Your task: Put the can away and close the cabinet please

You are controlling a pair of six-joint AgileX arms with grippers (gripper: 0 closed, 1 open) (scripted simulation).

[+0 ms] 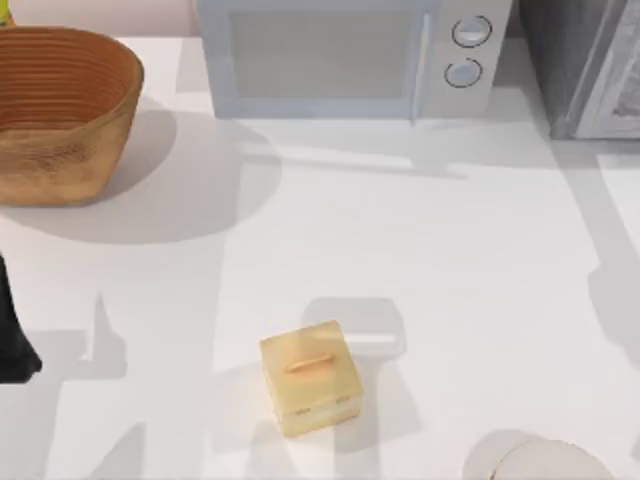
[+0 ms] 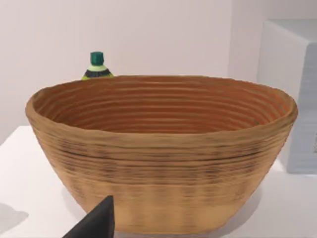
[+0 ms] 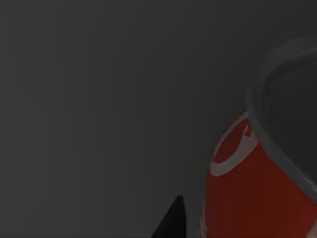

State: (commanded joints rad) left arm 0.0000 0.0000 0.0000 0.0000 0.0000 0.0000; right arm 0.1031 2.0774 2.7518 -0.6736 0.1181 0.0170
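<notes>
My left arm [image 1: 12, 335] is parked at the table's left edge, below the woven basket [image 1: 60, 110] and far from the cabinet [image 1: 585, 65]; I cannot tell how its fingers are set. Right of the microwave [image 1: 350, 55], the cabinet holds the work. In the dim right wrist view, the can [image 3: 252, 188] sits right beside one dark fingertip [image 3: 171, 220], silver rim and long axis apparently pointing away from the wrist. Whether it is clamped I cannot tell.

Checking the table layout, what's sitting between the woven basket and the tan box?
Nothing; in the top view, bare white table runs from the basket down to the tan box.
</notes>
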